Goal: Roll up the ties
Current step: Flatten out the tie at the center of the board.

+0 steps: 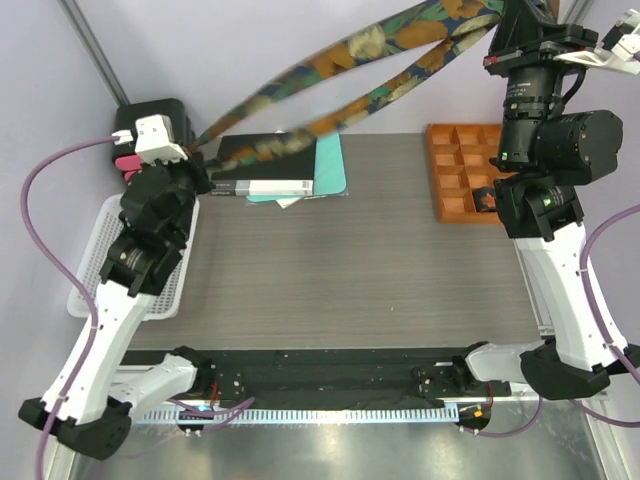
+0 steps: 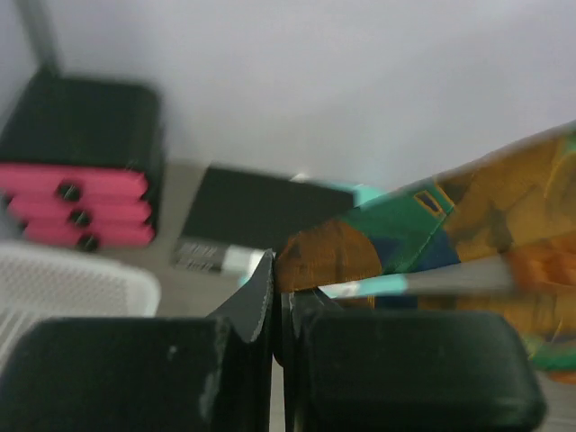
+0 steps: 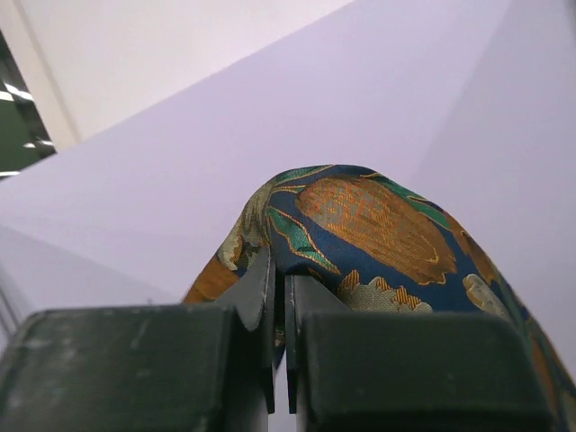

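While nothing looks rolled yet, we see one floral tie, dark blue with orange-gold leaves, held up in the air over the back of the bench. It runs as two bands from the left pincer, well above the bench near the back left corner, up to the right pincer, raised high at the back right. Both pincers are clenched on the fabric, and at the right one the cloth humps over the fingers.

We judge the task to be at its start: the tie has to be laid down and wound up.

The bench is grey wood grain. A white basket sits at its left edge and an orange compartment tray at its right. A black book lies on a teal sheet at the back. Pale lilac walls close in the space.
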Motion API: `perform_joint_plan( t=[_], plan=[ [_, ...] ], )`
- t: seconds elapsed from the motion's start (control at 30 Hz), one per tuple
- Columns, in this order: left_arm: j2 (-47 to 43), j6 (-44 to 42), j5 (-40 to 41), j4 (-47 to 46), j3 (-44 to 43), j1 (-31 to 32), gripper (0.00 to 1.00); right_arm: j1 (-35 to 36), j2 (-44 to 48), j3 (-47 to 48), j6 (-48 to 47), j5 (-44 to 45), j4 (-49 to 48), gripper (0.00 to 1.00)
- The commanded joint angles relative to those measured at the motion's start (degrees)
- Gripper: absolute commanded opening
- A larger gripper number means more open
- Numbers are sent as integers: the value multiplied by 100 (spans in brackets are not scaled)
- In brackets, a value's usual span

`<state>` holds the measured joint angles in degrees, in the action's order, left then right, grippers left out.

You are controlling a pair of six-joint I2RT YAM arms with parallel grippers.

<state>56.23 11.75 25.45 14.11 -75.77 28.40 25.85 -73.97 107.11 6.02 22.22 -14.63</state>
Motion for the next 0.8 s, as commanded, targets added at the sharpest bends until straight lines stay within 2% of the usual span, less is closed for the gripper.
perform_joint_plan(
  t=[0.0,0.03,0.2,0.23,0.3,0.33,0.37,0.5,0.57,0.7,0.77],
  plan=[
    [258,1707,751,2289,369,-1204,0,-106,374,109,-909,994,-32,1],
    [231,1717,725,2342,509,-1475,0,-132,392,-13,-1005,1047,-5,1],
    [-5,1401,593,2483,808,-1847,0,-264,621,-655,-1770,1443,30,1],
    [-85,922,175,2361,931,-1847,0,-299,726,-900,-1867,1408,83,1],
    [-330,585,-92,2071,1299,-1847,0,-343,814,-1191,-2156,1286,284,1],
    [-401,-261,-485,1922,1449,-1856,0,-335,901,-1488,-2297,1233,407,1],
    [-437,-609,-1132,1868,1546,-1847,0,-343,937,-1648,-2446,1206,513,1],
    [-385,-1788,-1218,1981,1881,-1847,0,-527,1139,-2378,-3150,1153,1591,1],
    [-227,-2288,-1340,2253,1864,-1847,0,-642,1332,-2659,-3387,759,2242,1],
    [11,-2922,-2270,2991,1785,-1847,0,-756,1692,-3230,-3985,363,3998,1],
    [194,-2959,-2334,3290,1759,-1847,0,-826,1886,-3722,-4457,-21,4563,1]
  ],
)
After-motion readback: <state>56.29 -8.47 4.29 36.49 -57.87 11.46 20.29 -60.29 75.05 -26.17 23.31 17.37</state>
